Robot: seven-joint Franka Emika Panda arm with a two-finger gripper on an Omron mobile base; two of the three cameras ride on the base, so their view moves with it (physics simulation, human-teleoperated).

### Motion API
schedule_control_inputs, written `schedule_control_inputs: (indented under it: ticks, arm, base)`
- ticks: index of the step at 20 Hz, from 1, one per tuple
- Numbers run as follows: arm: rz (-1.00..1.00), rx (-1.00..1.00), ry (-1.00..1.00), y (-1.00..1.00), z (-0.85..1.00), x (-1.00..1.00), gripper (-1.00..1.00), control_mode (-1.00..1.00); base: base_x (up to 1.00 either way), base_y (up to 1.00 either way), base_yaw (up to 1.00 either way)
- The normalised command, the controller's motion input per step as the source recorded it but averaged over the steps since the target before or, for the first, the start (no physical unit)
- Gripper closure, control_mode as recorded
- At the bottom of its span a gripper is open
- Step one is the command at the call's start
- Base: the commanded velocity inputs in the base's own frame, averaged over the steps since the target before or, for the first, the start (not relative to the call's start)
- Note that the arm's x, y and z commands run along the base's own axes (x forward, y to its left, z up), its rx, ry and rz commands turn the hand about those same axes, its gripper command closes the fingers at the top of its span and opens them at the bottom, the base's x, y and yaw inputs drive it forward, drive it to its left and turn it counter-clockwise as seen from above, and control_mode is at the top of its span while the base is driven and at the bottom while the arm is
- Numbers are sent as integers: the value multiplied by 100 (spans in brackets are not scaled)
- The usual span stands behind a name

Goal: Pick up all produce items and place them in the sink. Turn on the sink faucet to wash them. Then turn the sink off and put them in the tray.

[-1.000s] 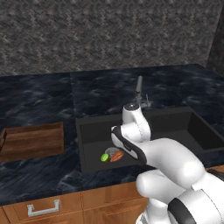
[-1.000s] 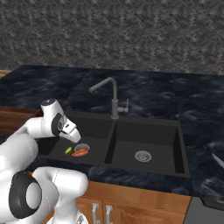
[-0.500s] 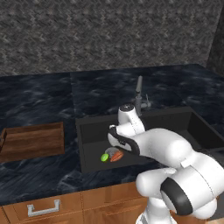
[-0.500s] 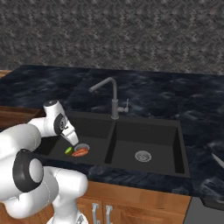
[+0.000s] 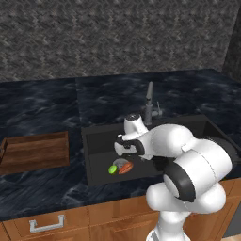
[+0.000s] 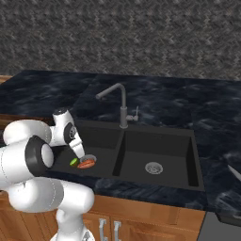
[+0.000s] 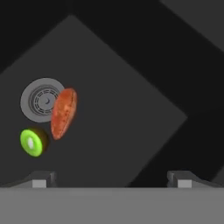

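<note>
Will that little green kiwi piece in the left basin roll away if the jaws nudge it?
Probably not: the kiwi piece looks flat and lies free on the flat sink floor. The carrot beside it might block one side. It looks rigid.

No readable text anywhere. No labels, brands or numbers on anything in these views.

Dark marble counter (image 5: 42, 108), grey stone wall (image 5: 108, 33), wooden cabinets (image 5: 94, 219).

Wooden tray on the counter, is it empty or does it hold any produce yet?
Empty. The tray shows bare wood; the carrot and kiwi piece lie in the sink's left basin.
</note>
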Motion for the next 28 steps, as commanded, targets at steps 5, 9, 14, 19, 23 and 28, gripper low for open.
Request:
schedule_control_inputs:
  ticks: [5, 9, 14, 19, 23, 28]
  arm:
    - [-10, 1, 0, 0, -34, 28, -100, -100]
    - [-10, 0, 0, 0, -35, 29, -100, -100]
    - [-10, 0, 0, 0, -34, 31, -100, -100]
    - [-5, 0, -2, 3, -34, 27, -100, -100]
    - [0, 0, -3, 12, -26, 25, -100, -100]
    - [1, 0, -2, 2, -27, 29, -100, -100]
  base:
    - [0, 0, 0]
    - [0, 0, 0]
    - [0, 0, 0]
    - [0, 0, 0]
    - [0, 0, 0]
    - [0, 0, 0]
